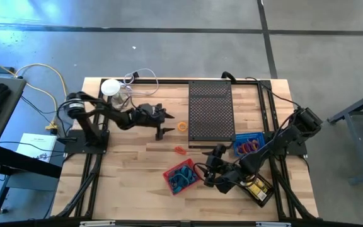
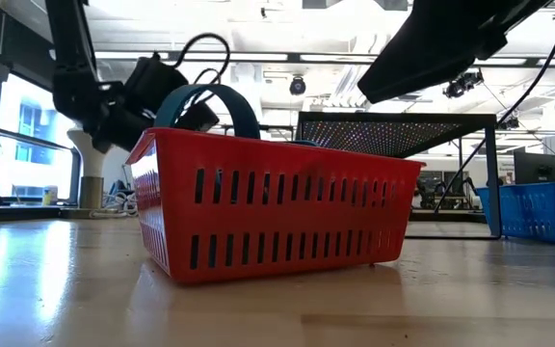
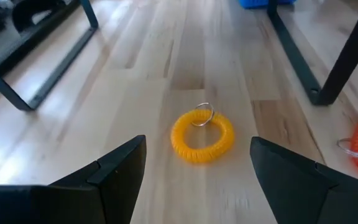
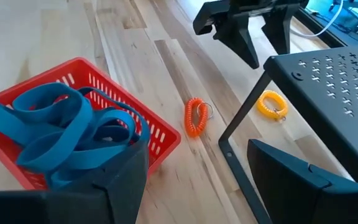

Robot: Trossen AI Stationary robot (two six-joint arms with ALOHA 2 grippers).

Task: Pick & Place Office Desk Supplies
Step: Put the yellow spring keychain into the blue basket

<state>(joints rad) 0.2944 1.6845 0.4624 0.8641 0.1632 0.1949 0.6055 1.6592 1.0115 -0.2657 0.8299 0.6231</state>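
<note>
A yellow coil ring (image 3: 202, 135) with a small metal ring lies flat on the wooden table (image 1: 131, 164), just ahead of my open left gripper (image 1: 164, 124), whose fingers are above the table and still short of it. An orange coil ring (image 4: 194, 117) lies on the table between the yellow one and a red basket (image 1: 181, 176). The basket holds several blue elastic bands (image 4: 55, 130). My right gripper (image 1: 209, 167) hovers open beside the red basket, with nothing between its fingers.
A black perforated tray (image 1: 210, 110) stands on thin legs right of the yellow coil. A blue basket (image 1: 249, 144) with coloured items sits behind my right arm, a yellow-and-black box (image 1: 258, 188) near the front edge. A white round object (image 1: 111, 87) with a cable is at the far left.
</note>
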